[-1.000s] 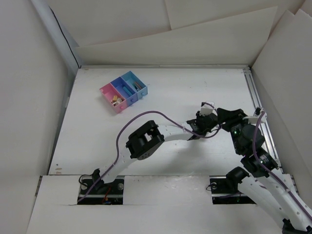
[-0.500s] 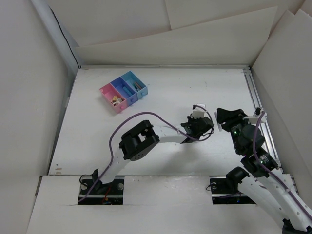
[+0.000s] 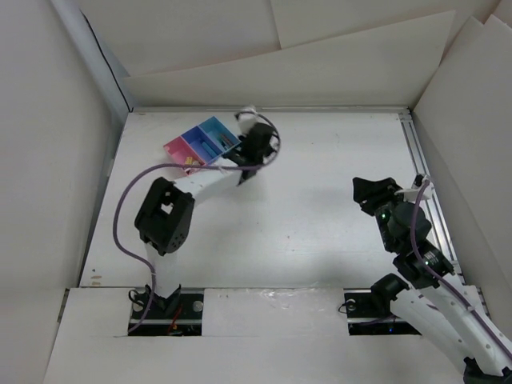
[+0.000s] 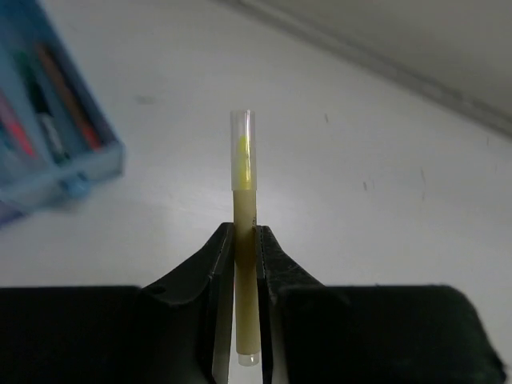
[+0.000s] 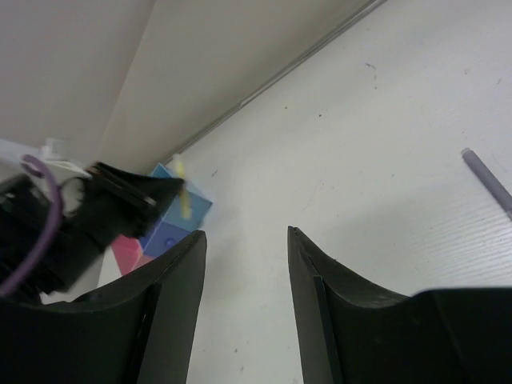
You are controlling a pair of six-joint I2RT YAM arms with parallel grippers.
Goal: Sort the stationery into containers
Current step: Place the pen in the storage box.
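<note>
**Stationery sort: one stick in carriage beside the bins**

Containers, count three. They are joined in a row at the far left of the counter [image 3: 320, 160]: pink bin [image 3: 173, 149], dark blue bin [image 3: 194, 138], light blue bin [image 3: 214, 127].
- The pink bin holds small stubby bits, too small to count.
- The light blue bin shows at least three sticks lying lengthwise in the left wrist view. They are blurred, so this is a minimum.

Left jaws are closed on one cream-yellow stick [image 4: 243, 184].
- The stick is clamped near its lower end. The clear-capped end stands out ahead of the jaws, so it can go into a bin tip first.
- It hangs in the air just beside the right-hand corner of the light blue bin, not yet over the opening.
- Judged step: carrying it to drop with the other sticks.

Right jaws are open and hold nothing. They are parked well apart from the bins at the right side of the counter, probably to keep out of the left arm's way.

Loose stock, count one seen. A lilac-grey stick [image 5: 488, 184] lies flat on the counter at the far right of the right wrist view, cut off by the frame edge. It is judged unsorted and nearest the right jaws.
</note>
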